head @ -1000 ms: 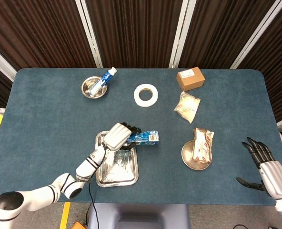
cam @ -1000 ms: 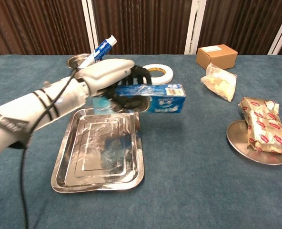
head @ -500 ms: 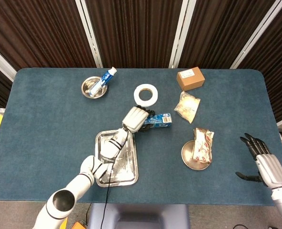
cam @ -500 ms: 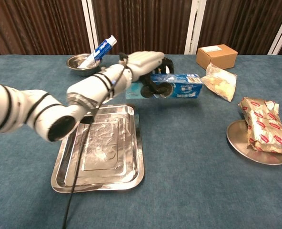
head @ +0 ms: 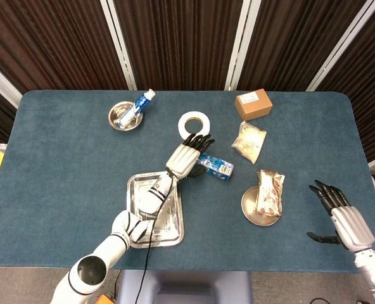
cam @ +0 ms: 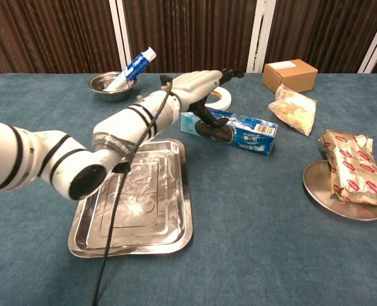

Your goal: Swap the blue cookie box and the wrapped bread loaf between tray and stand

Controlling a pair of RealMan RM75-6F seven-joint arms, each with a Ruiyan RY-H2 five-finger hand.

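While our blue table [head: 61, 158] holds the steel tray [head: 156, 218] bare, the cookie box [cam: 230, 129] lies on the cloth beyond it, our left hand [head: 186, 158] over its end, fingers spread, gripping nothing. Bread loaf [cam: 354, 169] rests on the stand [cam: 341, 204]. Right hand [head: 343, 218] hovers, fingers apart, holding nothing.

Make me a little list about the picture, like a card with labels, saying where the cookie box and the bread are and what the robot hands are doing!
cookie box: blue cookie box lies on the table, between tray and stand
bread: wrapped bread loaf lies on the round stand
tray: metal tray holds neither item
left hand: left hand over the box's end, fingers spread
right hand: right hand open, off near the table edge
other things: tape roll, cardboard box, bowl
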